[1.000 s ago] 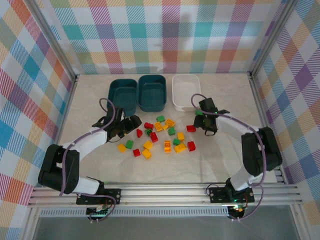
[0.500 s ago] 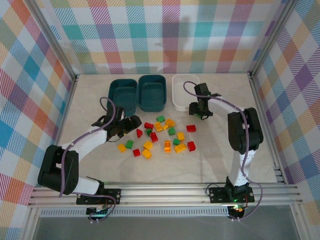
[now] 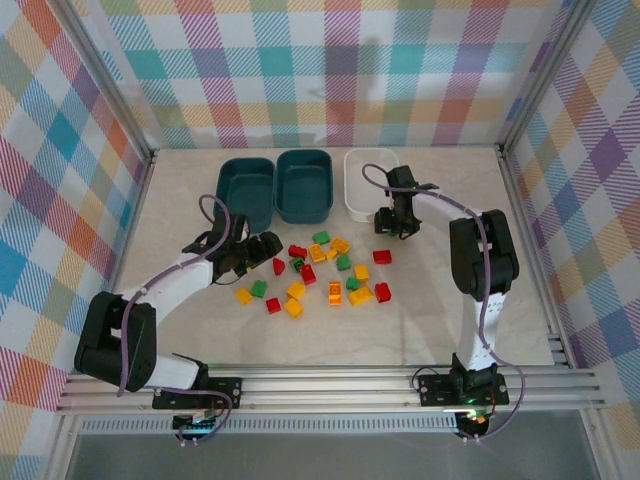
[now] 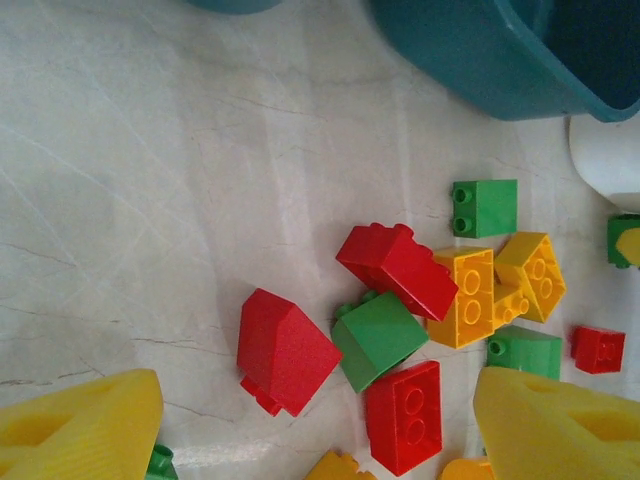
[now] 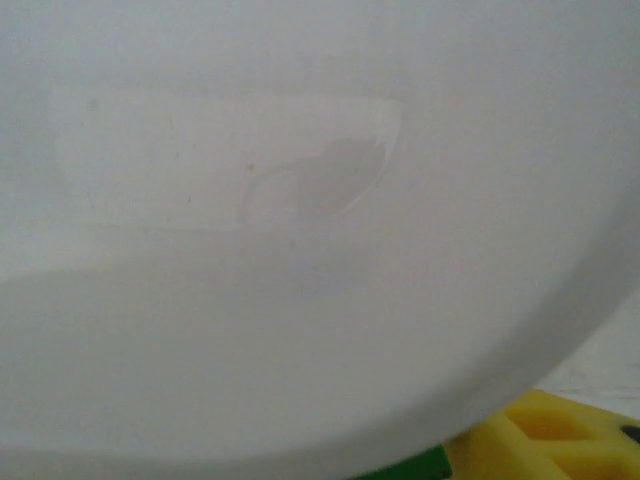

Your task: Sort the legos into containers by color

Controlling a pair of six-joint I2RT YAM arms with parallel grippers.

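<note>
Small studded plastic bricks in red, green and yellow-orange (image 3: 308,273) lie scattered mid-bench. Behind them, left to right, stand a dark teal rounded plastic bin (image 3: 246,195), a second teal bin (image 3: 304,185) just beside it, and a white rounded plastic bin (image 3: 368,180).

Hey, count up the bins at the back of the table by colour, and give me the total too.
Dark teal bins: 2
White bin: 1
Total: 3
</note>
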